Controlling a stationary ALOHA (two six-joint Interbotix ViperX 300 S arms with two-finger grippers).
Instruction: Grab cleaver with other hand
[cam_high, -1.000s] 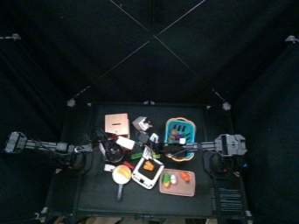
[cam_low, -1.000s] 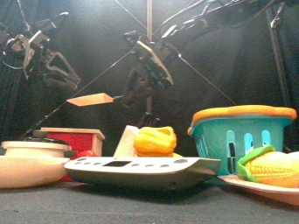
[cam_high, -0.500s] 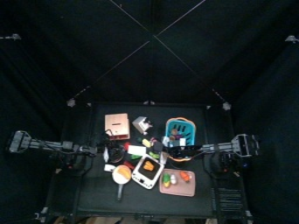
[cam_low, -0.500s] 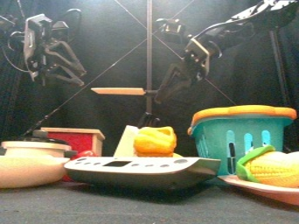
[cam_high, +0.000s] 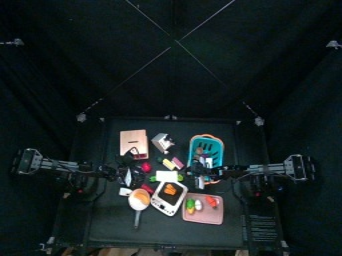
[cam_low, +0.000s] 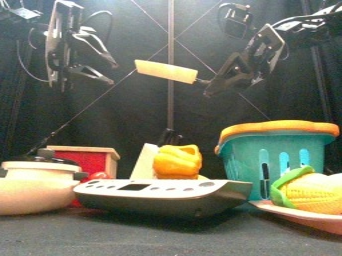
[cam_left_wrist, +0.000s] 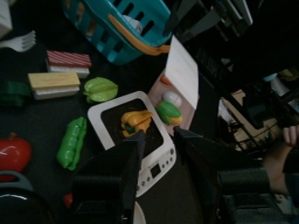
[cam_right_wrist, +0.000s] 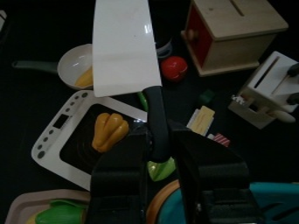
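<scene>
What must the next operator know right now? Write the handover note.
Right end effector: shut on the cleaver handle, blade held high above the table.
Left end effector: open, empty, raised beside the blade tip.
Done: cleaver sits in the right grip alone.
Left: nothing obvious; keep the blade clear of the basket and scale below.

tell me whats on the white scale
A yellow pepper sits on the scale's dark tray. The raised cleaver, held in the right claw, leaves the tray in view, and nothing else is on it.
</scene>
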